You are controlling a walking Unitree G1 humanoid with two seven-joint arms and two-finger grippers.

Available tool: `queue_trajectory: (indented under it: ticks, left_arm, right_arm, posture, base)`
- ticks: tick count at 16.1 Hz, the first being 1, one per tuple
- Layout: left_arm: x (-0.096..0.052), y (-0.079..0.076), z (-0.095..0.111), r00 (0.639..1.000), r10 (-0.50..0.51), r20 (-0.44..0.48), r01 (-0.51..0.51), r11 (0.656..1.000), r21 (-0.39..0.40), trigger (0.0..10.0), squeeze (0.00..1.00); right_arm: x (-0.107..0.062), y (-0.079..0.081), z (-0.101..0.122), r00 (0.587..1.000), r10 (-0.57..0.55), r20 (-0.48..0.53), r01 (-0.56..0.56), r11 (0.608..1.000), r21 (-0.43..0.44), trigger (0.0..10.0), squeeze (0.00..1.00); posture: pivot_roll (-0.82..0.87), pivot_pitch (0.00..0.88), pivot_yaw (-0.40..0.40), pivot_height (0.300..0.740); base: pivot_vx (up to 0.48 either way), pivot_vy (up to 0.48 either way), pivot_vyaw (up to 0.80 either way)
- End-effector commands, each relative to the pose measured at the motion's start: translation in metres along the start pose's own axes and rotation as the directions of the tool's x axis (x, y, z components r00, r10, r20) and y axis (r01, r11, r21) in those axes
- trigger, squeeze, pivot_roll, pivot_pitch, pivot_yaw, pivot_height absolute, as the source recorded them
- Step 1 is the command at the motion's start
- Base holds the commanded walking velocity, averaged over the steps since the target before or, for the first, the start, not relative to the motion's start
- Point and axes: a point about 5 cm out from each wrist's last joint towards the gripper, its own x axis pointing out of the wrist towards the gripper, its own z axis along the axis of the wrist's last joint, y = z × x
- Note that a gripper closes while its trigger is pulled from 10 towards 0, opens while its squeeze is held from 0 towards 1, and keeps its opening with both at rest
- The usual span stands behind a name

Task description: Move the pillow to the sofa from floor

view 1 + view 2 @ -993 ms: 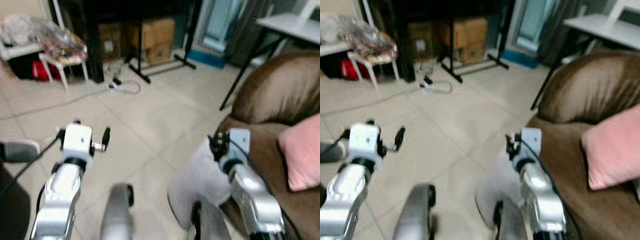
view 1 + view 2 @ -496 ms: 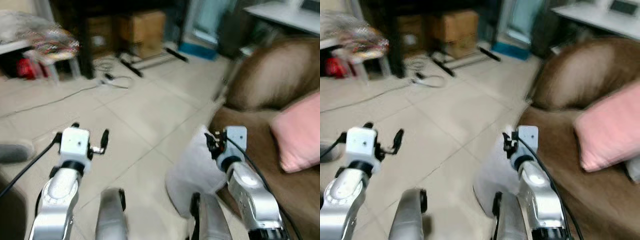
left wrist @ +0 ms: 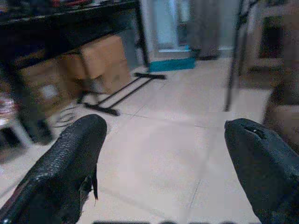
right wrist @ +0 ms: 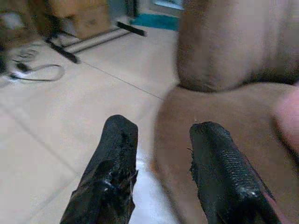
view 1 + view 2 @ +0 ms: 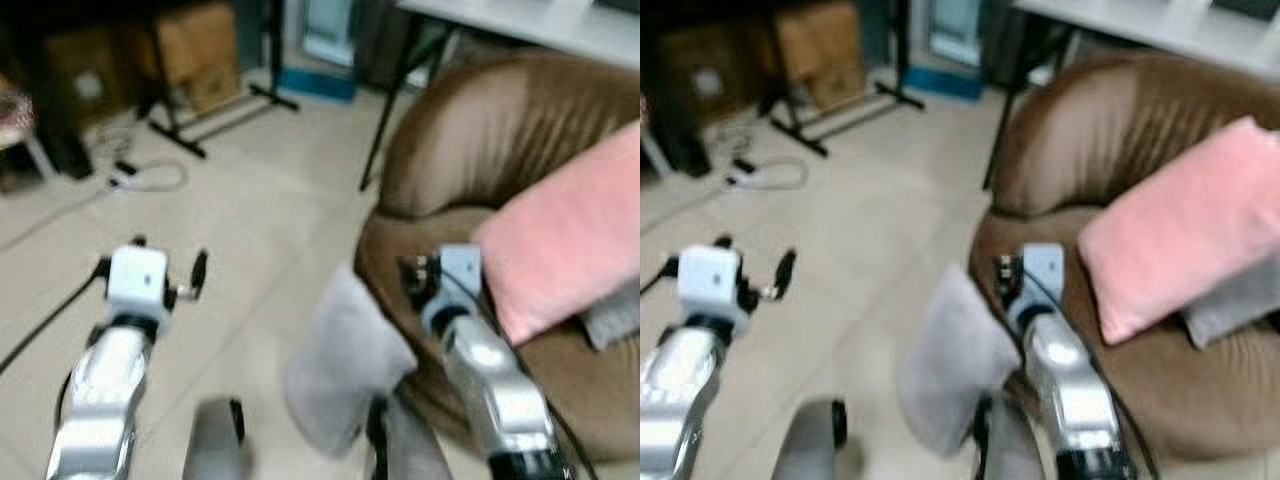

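A grey pillow [image 5: 343,362] stands on the tiled floor, leaning against the front of the brown sofa [image 5: 470,160]. My right arm [image 5: 478,355] is raised just beside and above it, not touching. The right gripper [image 4: 161,135] is open, empty, and points at the sofa's seat edge. A pink pillow [image 5: 575,230] lies tilted on the sofa seat with a grey cushion [image 5: 612,318] under its lower end. My left arm [image 5: 115,345] is held up over bare floor, and the left gripper [image 3: 163,135] is open wide and empty.
Cardboard boxes [image 5: 195,50] sit under a dark table at the back left. A black stand's feet [image 5: 215,115] and a white cable [image 5: 150,180] lie on the floor. A table's black leg [image 5: 385,105] stands beside the sofa arm. Open tiles stretch ahead on the left.
The view has swung to the right, so the sofa and pink pillow now take up more of it. Both arms keep the same raised pose, and the grey pillow stays on the floor.
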Motion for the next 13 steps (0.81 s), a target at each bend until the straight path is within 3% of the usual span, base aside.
queue_trajectory:
  ticks: [1,5,9,13]
  left_arm:
    - [0.000,-0.007,0.002,1.000,-0.029,0.008,0.029,1.000,0.009,10.0,0.00]
    - [-0.001,-0.007,0.000,1.000,-0.021,0.005,0.021,1.000,0.021,10.0,0.00]
    - [-0.001,-0.007,-0.001,1.000,-0.025,-0.002,0.025,0.999,0.034,10.0,0.00]
    - [0.003,-0.008,-0.001,0.999,-0.053,0.000,0.053,0.997,0.052,10.0,0.00]
  right_arm:
    - [-0.001,-0.008,-0.001,1.000,-0.024,-0.001,0.024,1.000,0.004,10.0,0.00]
    - [0.000,-0.005,-0.006,0.998,0.048,-0.030,-0.048,0.999,0.015,10.0,0.00]
    - [0.002,-0.007,-0.011,0.996,0.079,-0.037,-0.077,0.996,0.037,10.0,0.00]
    - [0.010,-0.007,-0.015,0.990,0.129,-0.055,-0.129,0.992,0.006,10.0,0.00]
  posture:
    - [0.04,0.000,-0.077,0.556]
    - [0.04,0.000,-0.078,0.556]
    - [0.03,0.000,-0.068,0.511]
    - [0.04,0.000,-0.065,0.471]
  base:
    - [0.000,0.000,0.00]
    - [0.000,0.000,0.00]
    - [0.000,0.000,0.00]
    - [0.000,0.000,0.00]
